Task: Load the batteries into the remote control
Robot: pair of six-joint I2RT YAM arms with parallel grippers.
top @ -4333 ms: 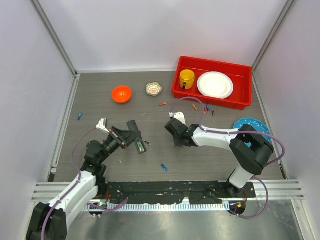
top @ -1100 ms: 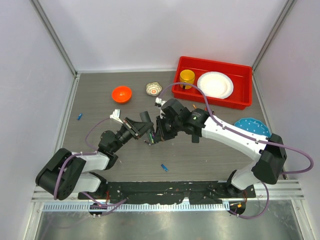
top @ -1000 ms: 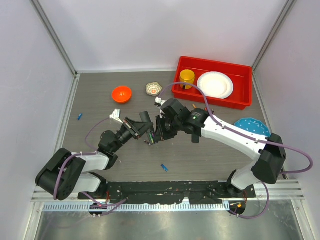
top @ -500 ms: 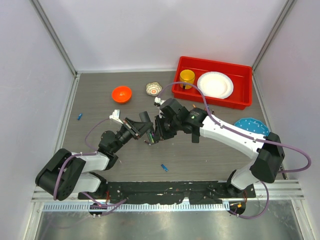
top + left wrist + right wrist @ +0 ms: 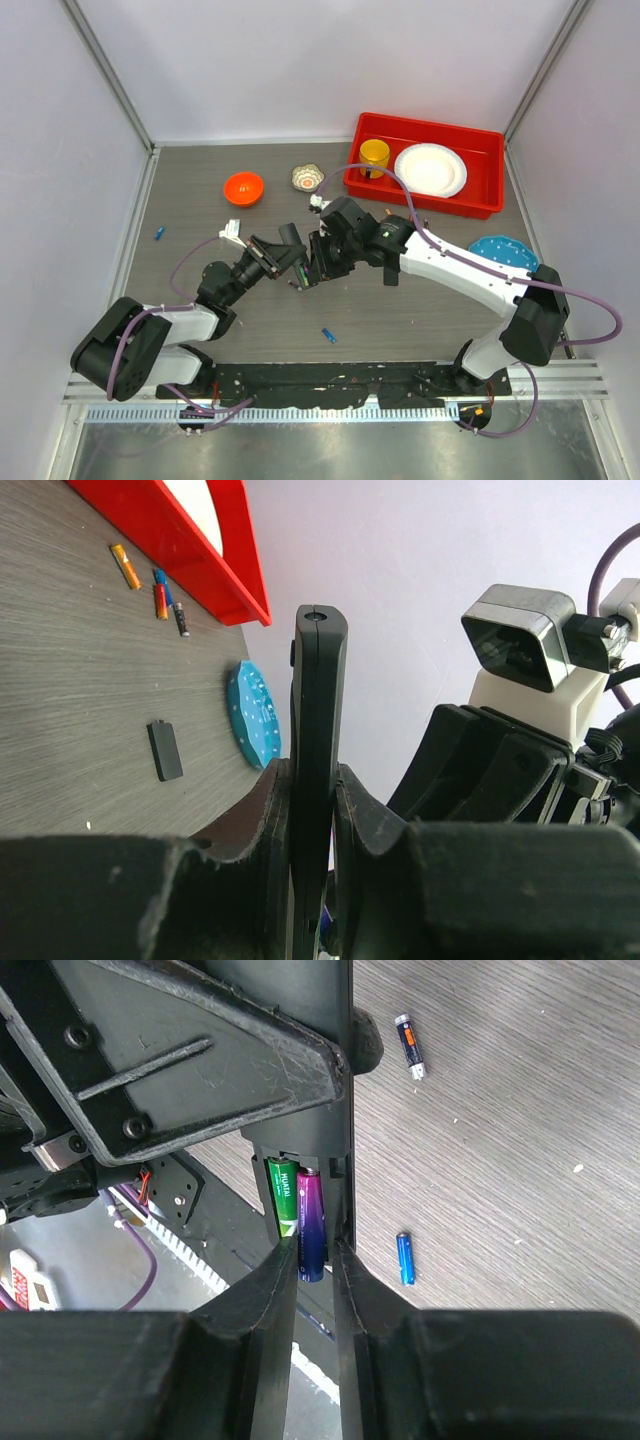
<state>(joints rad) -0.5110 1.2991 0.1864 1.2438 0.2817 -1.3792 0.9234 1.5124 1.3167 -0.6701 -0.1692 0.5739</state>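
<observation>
Black remote control point(image 5: 318, 680) stands on edge over the table point(image 5: 420, 300), clamped tight in the left gripper point(image 5: 314, 790), with a green battery point(image 5: 281, 1198) lying in its slot. The right gripper point(image 5: 312, 1265), nearly closed, pinches a purple battery point(image 5: 311, 1222) beside it. Four seconds earlier the arms were well apart; in the last second, little has shifted.

Left arm extended forward, left gripper point(image 5: 314, 792) clamped on the remote control point(image 5: 320, 680), right arm stretched across leftward, right gripper point(image 5: 311, 1263) meeting the left one nose to nose, fingers pinching a purple battery point(image 5: 310, 1212).
</observation>
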